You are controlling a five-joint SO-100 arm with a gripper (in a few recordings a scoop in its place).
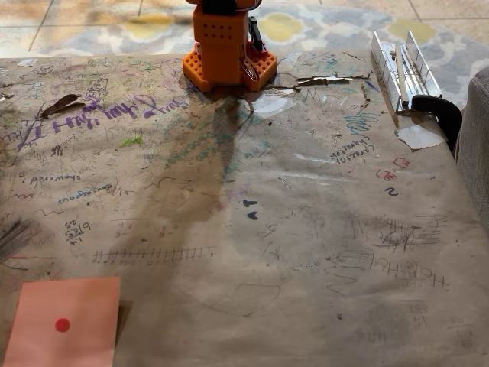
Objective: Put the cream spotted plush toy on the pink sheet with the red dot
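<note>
A: Where's the sheet?
B: The pink sheet [63,321] lies flat at the bottom left of the table [306,229] in the fixed view, its red dot [63,325] near the middle.
A: And the arm?
B: Its orange base [225,50] stands at the table's far edge.
A: The jaws?
B: Cut off above the frame; I cannot tell how they stand.

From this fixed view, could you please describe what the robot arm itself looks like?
The arm shows as a bright orange plastic base: a boxy upright block with rows of small holes on its front, standing on a wider orange foot at the table's far edge. A dark part sits atop it, black fittings and thin wires along its right side. Its upper part is cut off.
</note>
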